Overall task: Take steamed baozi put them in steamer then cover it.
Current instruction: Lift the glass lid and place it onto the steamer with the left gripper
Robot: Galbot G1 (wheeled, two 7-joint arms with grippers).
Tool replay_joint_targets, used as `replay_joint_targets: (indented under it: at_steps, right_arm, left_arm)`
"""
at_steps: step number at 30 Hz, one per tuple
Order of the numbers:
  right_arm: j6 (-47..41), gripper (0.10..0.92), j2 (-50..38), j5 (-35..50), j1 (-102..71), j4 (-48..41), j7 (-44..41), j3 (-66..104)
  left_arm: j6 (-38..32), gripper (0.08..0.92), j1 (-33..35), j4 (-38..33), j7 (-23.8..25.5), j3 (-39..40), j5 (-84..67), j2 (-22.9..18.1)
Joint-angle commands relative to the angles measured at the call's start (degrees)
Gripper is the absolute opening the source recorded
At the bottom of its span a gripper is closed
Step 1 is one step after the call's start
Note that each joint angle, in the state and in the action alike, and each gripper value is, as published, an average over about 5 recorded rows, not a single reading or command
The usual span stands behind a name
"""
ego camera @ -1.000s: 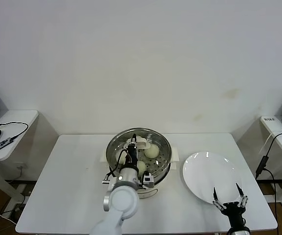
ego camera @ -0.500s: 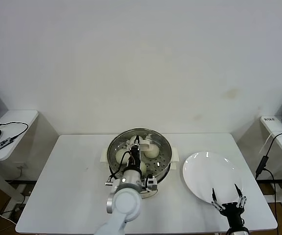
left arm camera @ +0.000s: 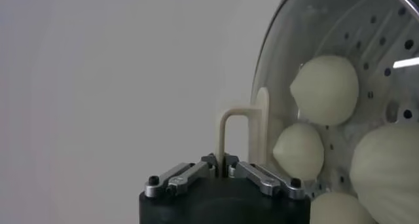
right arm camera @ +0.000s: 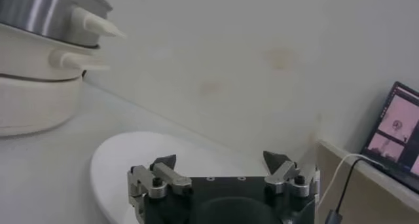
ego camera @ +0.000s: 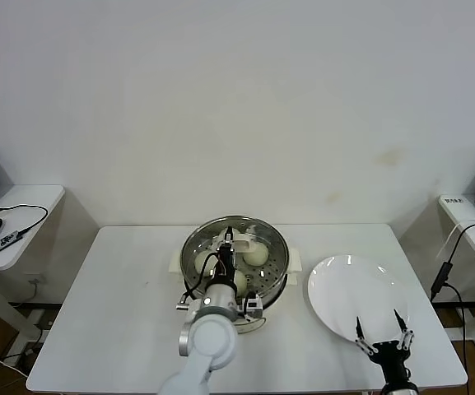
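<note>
Left gripper (ego camera: 228, 239) over the steamer (ego camera: 235, 257), near the middle of the table (ego camera: 114, 304), toward the far edge. Fingers drawn together, clamped on the cream-white bar handle (left arm camera: 236, 134) of the cover (left arm camera: 308, 81); handle upright between the fingertips in the left wrist view. Cover resting on or just above the steamer rim, glass spanning the pot; contact with the rim hard to judge from the head view. Steamed baozi (left arm camera: 325, 90) inside on the perforated tray, seen through the glass: four rounded shapes in the wrist view, close together, some touching.

Right gripper (ego camera: 383, 340) low at the near right corner of the table, at the near rim of the white plate (ego camera: 354, 292). Fingers spread wide apart, holding nothing, touching nothing visible. Plate bare, a small gap from the steamer, toward the right edge.
</note>
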Motion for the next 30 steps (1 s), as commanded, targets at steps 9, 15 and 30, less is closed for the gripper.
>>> replay_joint_targets:
  at_steps: [9,15,30]
  right_arm:
    - [0.2,0.823,0.2,-0.3,-0.2,0.1,0.0,-0.1]
    - [0.1,0.823,0.2,-0.4,-0.2,0.2,-0.1,-0.2]
    - [0.1,0.823,0.3,-0.5,-0.6,0.3,-0.1,0.0]
  left_arm:
    - [-0.5,0.142,-0.3,1.1,-1.1,-0.8,0.0,-0.2]
    - [-0.8,0.148,0.4,0.2,-1.3,-0.9,-0.3,-0.1]
    - [-1.8,0.536,8.7,-11.9,-3.4,0.3,-6.9,4.3]
